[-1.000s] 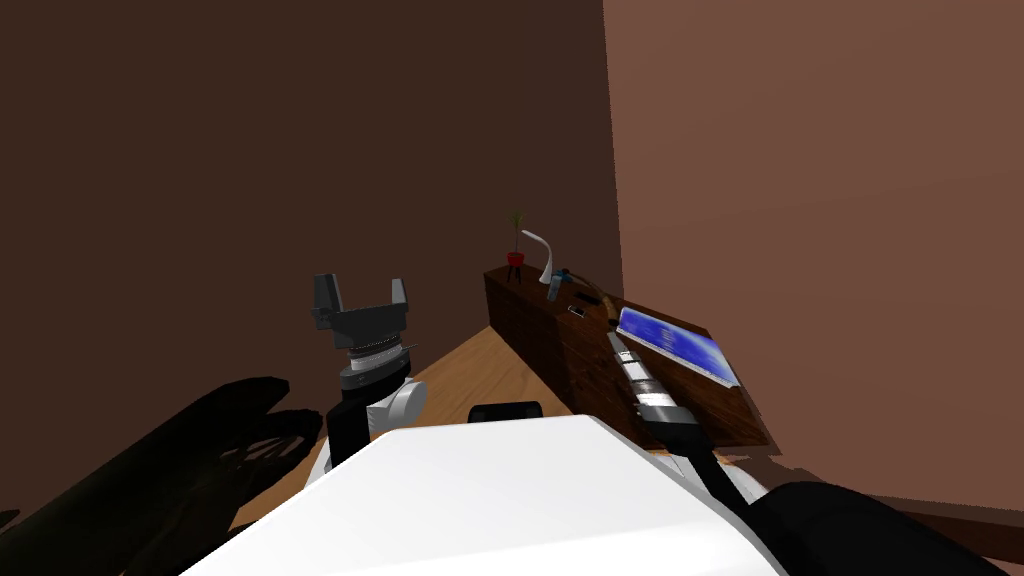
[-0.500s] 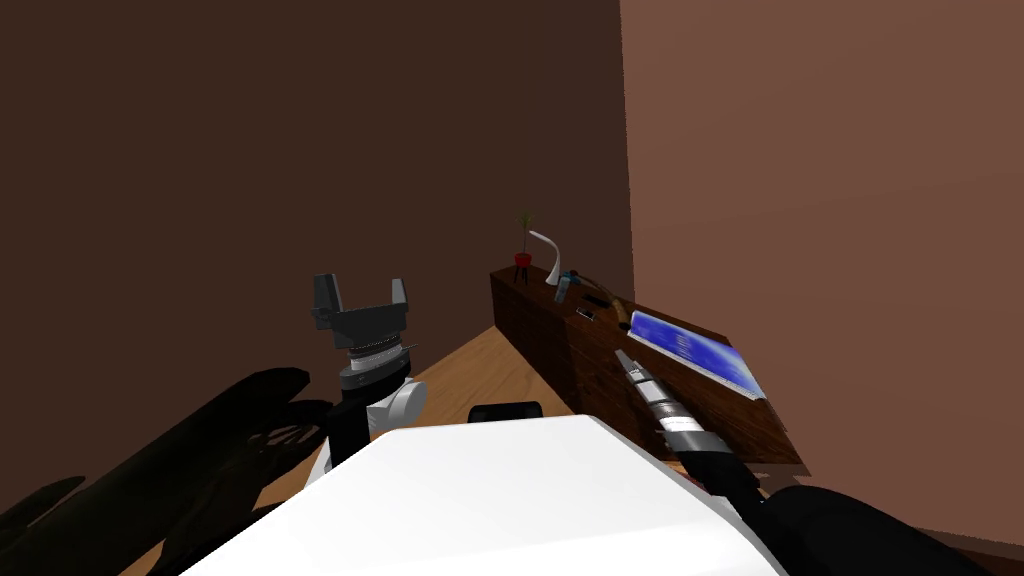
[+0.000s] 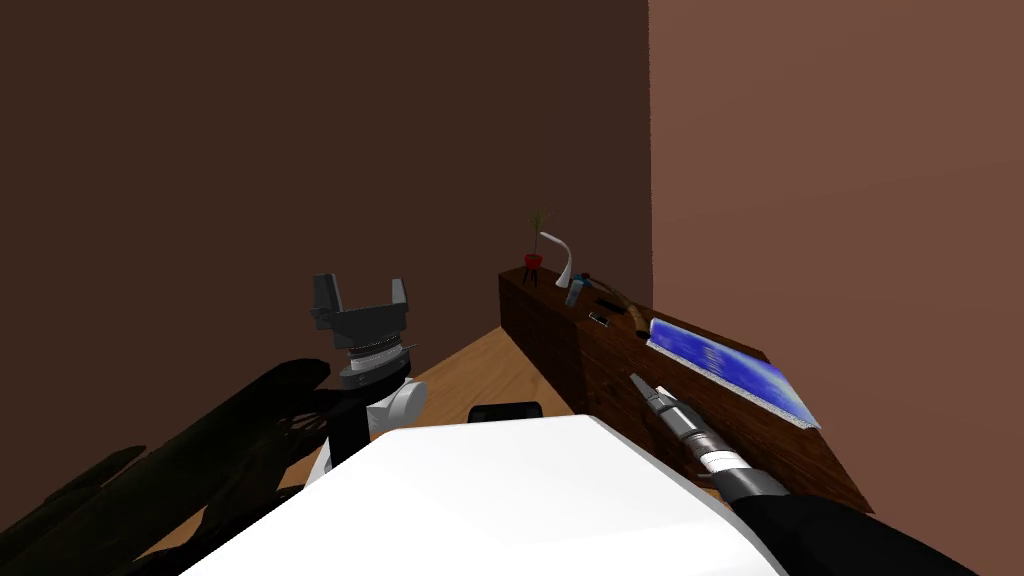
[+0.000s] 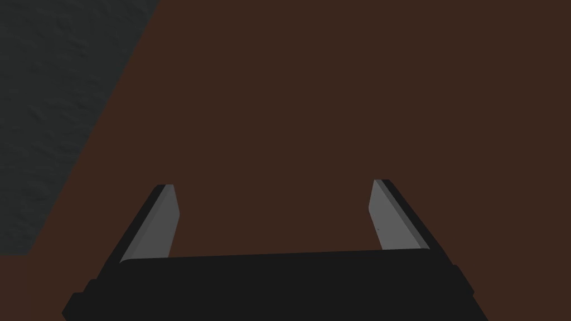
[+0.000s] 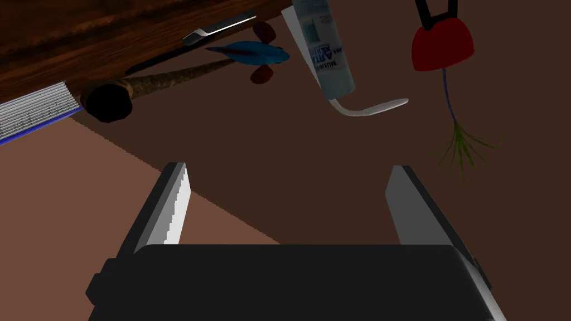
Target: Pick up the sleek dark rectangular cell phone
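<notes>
The cell phone (image 3: 598,319) is a small dark slab with a pale edge, lying flat on top of a dark wooden sideboard (image 3: 560,340). In the right wrist view the phone (image 5: 218,29) lies well beyond my fingertips, beside a thin dark stick and a blue object (image 5: 251,53). My right gripper (image 3: 640,382) (image 5: 287,206) reaches toward the sideboard's front and is open, holding nothing. Raised at the left, my left gripper (image 3: 360,295) (image 4: 273,214) is also open with nothing in it.
Along the sideboard top stand a red-potted plant (image 3: 533,260), a white curved lamp (image 3: 562,255), a pale tube (image 3: 574,291), a brown club-shaped stick (image 3: 638,318) and a blue-covered book (image 3: 730,368). A dark leafy shape (image 3: 200,450) lies low on the left. Wooden floor (image 3: 470,375) lies between.
The whole head view has swung, so the sideboard now sits further right. My right arm shows lower and further right, its tip drawn back from the book's corner. The left gripper is unchanged.
</notes>
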Available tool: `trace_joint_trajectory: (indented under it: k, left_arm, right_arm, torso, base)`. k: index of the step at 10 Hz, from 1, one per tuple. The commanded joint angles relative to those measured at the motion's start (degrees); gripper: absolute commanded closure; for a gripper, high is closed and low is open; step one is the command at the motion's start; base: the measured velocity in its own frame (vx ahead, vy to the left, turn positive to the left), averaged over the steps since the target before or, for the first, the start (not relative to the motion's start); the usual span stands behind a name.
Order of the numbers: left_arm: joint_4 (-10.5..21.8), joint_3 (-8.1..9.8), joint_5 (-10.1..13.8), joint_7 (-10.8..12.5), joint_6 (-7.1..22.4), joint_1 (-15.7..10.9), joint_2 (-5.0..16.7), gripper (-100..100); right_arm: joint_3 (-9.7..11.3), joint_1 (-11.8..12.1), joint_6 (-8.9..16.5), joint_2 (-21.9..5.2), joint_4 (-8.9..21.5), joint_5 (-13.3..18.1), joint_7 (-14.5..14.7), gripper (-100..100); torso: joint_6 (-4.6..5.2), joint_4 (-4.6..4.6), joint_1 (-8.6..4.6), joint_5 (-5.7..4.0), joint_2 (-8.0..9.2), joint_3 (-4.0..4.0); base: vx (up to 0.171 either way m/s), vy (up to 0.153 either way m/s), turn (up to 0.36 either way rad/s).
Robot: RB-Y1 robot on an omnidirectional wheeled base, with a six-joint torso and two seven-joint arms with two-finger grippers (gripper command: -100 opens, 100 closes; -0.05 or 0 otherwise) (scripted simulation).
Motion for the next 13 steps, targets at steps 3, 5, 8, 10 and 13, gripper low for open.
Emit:
trace_joint_trajectory:
  k: [3, 5, 8, 10, 13]
  left_arm:
    - [0.0, 0.00, 0.0, 0.0, 0.0, 0.0, 0.0, 0]
    - [0.0, 0.00, 0.0, 0.0, 0.0, 0.0, 0.0, 0]
    - [0.0, 0.00, 0.0, 0.0, 0.0, 0.0, 0.0, 0]
    - [0.0, 0.00, 0.0, 0.0, 0.0, 0.0, 0.0, 0]
    - [0.0, 0.00, 0.0, 0.0, 0.0, 0.0, 0.0, 0]
  right_arm:
    - [-2.3, 6.3, -0.3, -5.4, 3.8, 1.7, 1.2, -100]
    - [-3.0, 9.6, -0.4, -7.9, 5.5, 2.6, 1.9, -100]
    - [-4.1, 14.2, -0.6, -12.8, 8.8, 4.2, 3.4, -100]
    - [-4.5, 17.2, -0.7, -15.3, 10.4, 4.9, 4.2, -100]
    - [-4.8, 21.7, -1.0, -19.6, 13.5, 6.3, 5.7, -100]
  torso:
    - [0.00, 0.00, -0.04, -0.01, 0.00, 0.00]
    - [-0.04, -0.04, 0.00, -0.01, -0.19, -0.11]
    - [-0.01, -0.03, -0.05, -0.01, -0.11, -0.07]
    - [0.00, -0.02, -0.08, -0.03, -0.10, -0.06]
    - [-0.04, -0.05, -0.14, -0.04, -0.25, -0.14]
  base:
    - [0.052, 0.039, 0.100]
    - [0.097, 0.040, 0.153]
    - [0.075, 0.031, 0.110]
    - [0.077, 0.013, 0.098]
    - [0.113, -0.005, 0.149]
